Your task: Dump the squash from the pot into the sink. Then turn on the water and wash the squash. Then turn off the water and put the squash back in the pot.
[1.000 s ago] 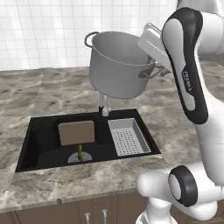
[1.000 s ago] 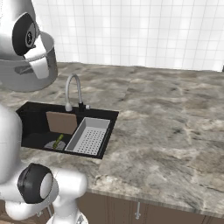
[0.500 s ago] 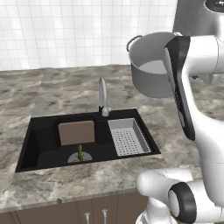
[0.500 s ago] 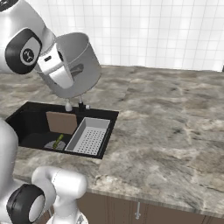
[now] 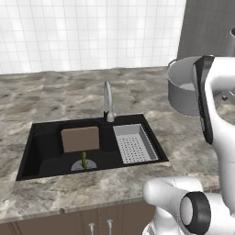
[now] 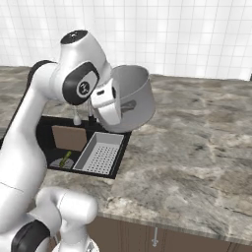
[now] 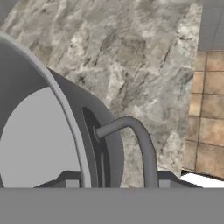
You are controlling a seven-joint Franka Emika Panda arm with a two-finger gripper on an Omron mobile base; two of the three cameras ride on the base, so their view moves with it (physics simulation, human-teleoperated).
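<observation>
The pot, gripped at its rim by the gripper, had swung clear of the sink within the past second and hung, tilted and apparently empty, over the counter to the basin's right. The squash stood by the drain beside a brown board and strainer tray, meaning the dump was done and the faucet came next. Mottled grey stone ran beneath white wall tile.

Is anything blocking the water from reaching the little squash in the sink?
Nothing visible does. The squash stands by the drain in the sink, nothing over it. A brown board leans behind it, a strainer tray sits beside it, and the gripper holds the pot off over the counter.
</observation>
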